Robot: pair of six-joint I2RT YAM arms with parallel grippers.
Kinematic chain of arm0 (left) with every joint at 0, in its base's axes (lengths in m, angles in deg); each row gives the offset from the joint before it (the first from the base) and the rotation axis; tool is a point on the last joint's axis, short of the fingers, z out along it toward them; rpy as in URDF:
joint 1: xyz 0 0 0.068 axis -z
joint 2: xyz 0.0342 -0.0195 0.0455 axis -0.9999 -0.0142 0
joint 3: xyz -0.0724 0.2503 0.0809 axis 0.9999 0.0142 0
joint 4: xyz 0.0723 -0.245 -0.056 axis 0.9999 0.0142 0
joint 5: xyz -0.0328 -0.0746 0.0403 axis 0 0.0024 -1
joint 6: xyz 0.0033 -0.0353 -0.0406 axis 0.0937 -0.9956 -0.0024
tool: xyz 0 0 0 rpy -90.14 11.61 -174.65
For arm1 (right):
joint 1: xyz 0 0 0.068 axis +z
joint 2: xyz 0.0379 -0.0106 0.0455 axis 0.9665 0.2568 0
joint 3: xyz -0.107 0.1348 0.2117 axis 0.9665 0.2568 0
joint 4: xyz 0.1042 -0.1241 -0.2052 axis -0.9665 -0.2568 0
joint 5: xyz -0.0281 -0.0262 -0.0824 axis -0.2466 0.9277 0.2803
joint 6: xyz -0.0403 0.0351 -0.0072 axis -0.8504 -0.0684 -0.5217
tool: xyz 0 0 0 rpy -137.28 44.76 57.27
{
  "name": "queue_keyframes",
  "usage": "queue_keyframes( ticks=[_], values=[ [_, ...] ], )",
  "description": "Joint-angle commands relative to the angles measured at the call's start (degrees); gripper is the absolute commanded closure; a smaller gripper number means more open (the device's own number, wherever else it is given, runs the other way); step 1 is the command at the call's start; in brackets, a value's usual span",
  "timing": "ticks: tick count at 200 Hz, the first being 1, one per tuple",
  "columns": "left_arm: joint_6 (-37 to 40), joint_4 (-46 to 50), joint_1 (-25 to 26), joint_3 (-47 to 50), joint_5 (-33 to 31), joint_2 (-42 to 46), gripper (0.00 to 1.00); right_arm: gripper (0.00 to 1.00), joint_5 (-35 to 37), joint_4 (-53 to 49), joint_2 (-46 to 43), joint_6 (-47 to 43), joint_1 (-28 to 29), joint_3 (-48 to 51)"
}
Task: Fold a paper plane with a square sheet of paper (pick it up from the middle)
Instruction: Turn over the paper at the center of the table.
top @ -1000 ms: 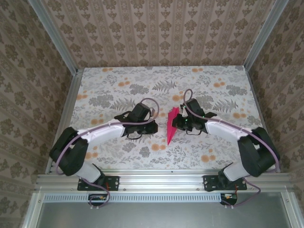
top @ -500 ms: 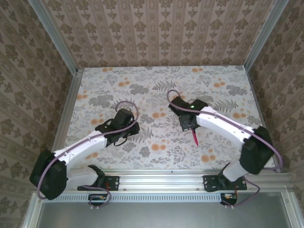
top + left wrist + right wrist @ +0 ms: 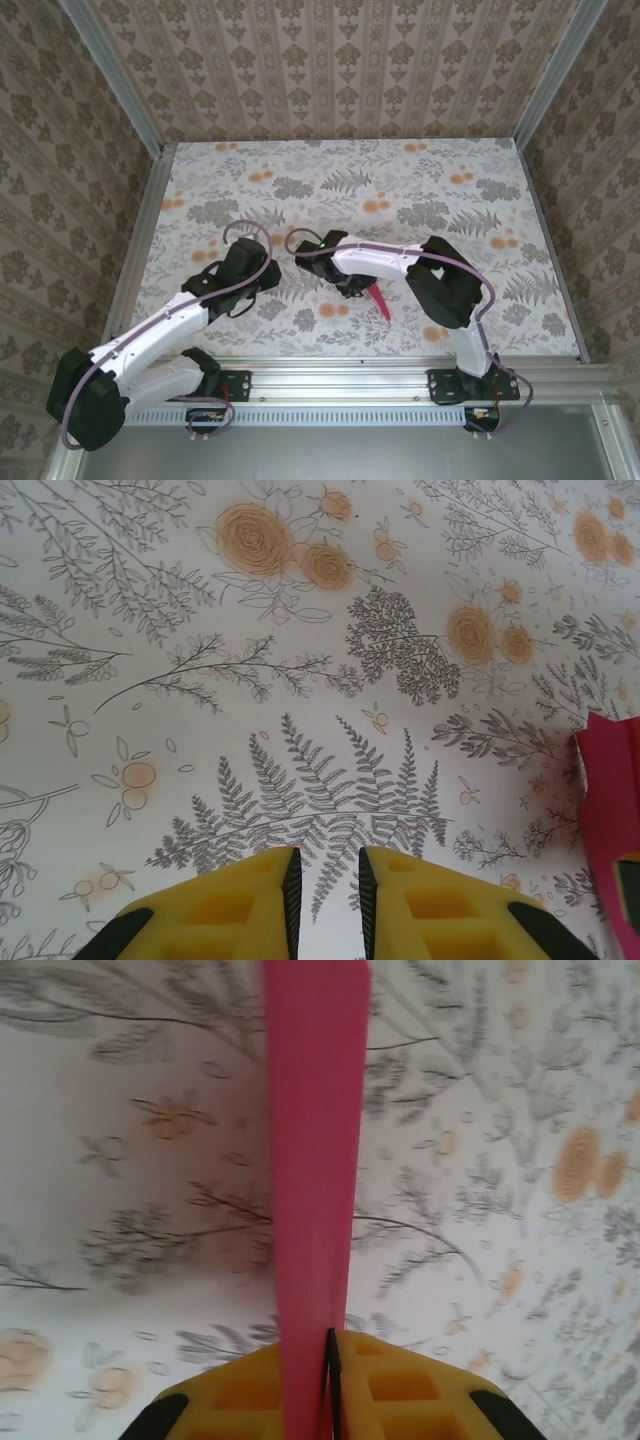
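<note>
The paper plane (image 3: 312,1160) is a slim magenta-pink folded strip that runs straight out from between my right gripper's (image 3: 325,1335) yellow jaws, which are shut on it. From above, the right gripper (image 3: 355,283) sits at the table's centre front, and the plane's pink tip (image 3: 381,299) pokes out toward the near right. My left gripper (image 3: 268,272) hangs just left of it, over the cloth. In the left wrist view the left gripper (image 3: 328,855) stands open by a narrow gap with nothing in it. The pink paper's edge (image 3: 610,810) shows at far right.
A tablecloth (image 3: 300,180) printed with grey ferns and orange flowers covers the table. Patterned walls with aluminium posts close in the left, right and back sides. The right arm's elbow (image 3: 445,280) is folded over the centre right.
My right arm has turned its gripper almost on the spot, carrying the paper plane. The left arm has drawn back to the left, and its jaws have parted slightly.
</note>
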Motion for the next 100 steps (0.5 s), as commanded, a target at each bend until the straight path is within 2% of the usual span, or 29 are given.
queue_keyframes(
  ticks=[1, 29, 46, 57, 72, 100],
  values=[
    [-0.9, 2.1, -0.6, 1.0, -1.3, 1.9, 0.75, 0.86, -3.8, 0.3, 1.9, 2.1, 0.8, -2.2],
    [-0.9, 2.0, -0.8, 1.3, -0.7, 2.0, 0.73, 0.78, -10.7, 4.3, 2.2, 1.7, 0.9, -2.0],
    [-0.9, 1.7, -0.8, 1.3, -0.2, 1.7, 0.72, 0.63, -13.4, 6.4, 0.9, 1.5, 0.9, -1.2],
    [-0.9, 1.5, -0.8, 1.3, 0.2, 1.5, 0.72, 0.56, -14.6, 8.1, -1.3, 1.2, 0.9, -0.3],
    [-0.6, 1.4, -0.8, 1.0, 0.5, 1.1, 0.72, 0.53, -15.8, 10.2, -5.0, 0.9, 0.8, 1.4],
    [0.4, 0.6, -0.9, 0.4, 1.8, -0.4, 0.69, 0.36, -18.5, 17.1, -15.6, 0.2, 0.3, 8.2]
  ],
)
